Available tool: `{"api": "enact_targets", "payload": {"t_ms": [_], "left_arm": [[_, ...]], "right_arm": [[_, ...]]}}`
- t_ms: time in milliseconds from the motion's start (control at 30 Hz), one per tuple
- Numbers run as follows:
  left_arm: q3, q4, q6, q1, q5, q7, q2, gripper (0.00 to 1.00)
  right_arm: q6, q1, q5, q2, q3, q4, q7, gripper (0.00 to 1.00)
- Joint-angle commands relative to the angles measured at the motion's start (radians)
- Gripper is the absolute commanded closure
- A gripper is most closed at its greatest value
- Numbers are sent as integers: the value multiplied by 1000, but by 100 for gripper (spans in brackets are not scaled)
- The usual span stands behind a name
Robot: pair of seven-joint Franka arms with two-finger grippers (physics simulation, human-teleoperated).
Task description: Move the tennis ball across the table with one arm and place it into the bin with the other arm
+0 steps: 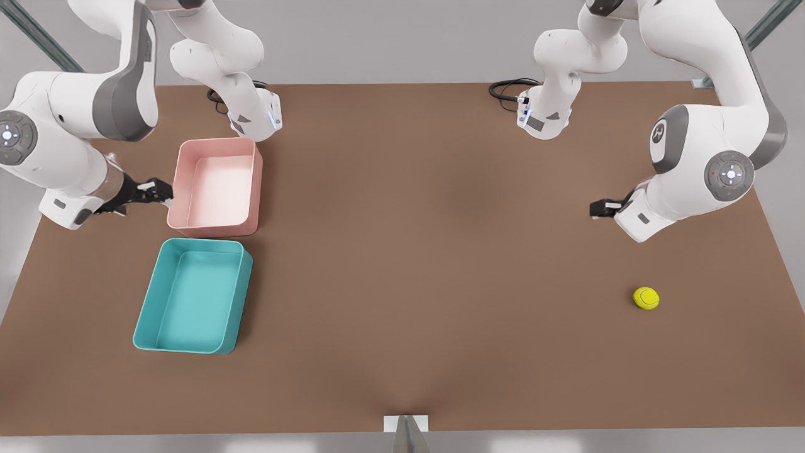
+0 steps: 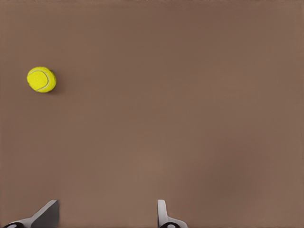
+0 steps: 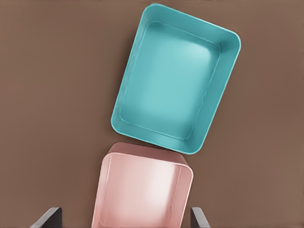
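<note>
The tennis ball (image 1: pixel 646 297) lies on the bare brown desk (image 1: pixel 415 264) at the lower right of the front view, well apart from the teal bin (image 1: pixel 192 296) at the lower left, which sits just below the pale pink tub (image 1: pixel 216 187).

The left claw (image 1: pixel 602 208) hangs at mid-right of the front view, above the ball in the frame, fingers (image 2: pixel 164 216) apart and holding nothing. The right claw (image 1: pixel 151 190) waits at the pink tub's left edge, its fingers (image 3: pixel 47 217) likewise spread and holding nothing.

The step in hand looks like the first reach: the left claw should centre over the ball, descend straight and close across its widest part, since a glancing touch would likely send it rolling.

No brand, label or writing can be read on the ball or tubs.
</note>
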Motion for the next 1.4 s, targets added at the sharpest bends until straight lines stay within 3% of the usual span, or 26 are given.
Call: {"api": "enact_targets", "payload": {"t_ms": [0,33,67,100,133,167,233,300,367,433,533,667,1033,1367], "left_arm": [[0,0,22,1,0,47,0,0],[0,0,17,2,0,47,2,0],[2,0,29,5,0,48,14,11],[2,8,159,10,5,122,87,47],[2,42,212,31,5,174,158,74],[3,111,215,77,-3,226,247,79],[-1,169,383,200,3,837,368,79],[-18,172,489,265,6,1165,420,79],[-14,171,652,350,6,1874,499,79],[14,204,672,415,3,2134,574,79],[17,214,693,430,5,2354,583,79],[38,215,798,439,8,2443,634,79],[63,109,735,438,29,2080,660,79],[60,72,739,404,16,2138,680,79]], "right_arm": [[43,7,-3,-1,-1,-2,160,0],[42,10,-4,2,-1,0,174,0],[43,9,2,10,1,4,174,0],[43,9,9,13,-1,4,174,0],[43,9,9,13,-1,3,171,0],[43,9,9,13,-1,0,171,0],[43,9,8,13,-1,0,162,0],[40,10,3,13,-1,-5,137,0],[40,12,2,14,-1,-8,137,0],[40,17,0,14,1,-10,137,0],[40,17,-3,16,1,-10,137,0],[40,20,-4,31,1,-7,136,0],[40,18,-5,45,4,0,134,0],[39,17,6,54,4,0,137,0]]}}
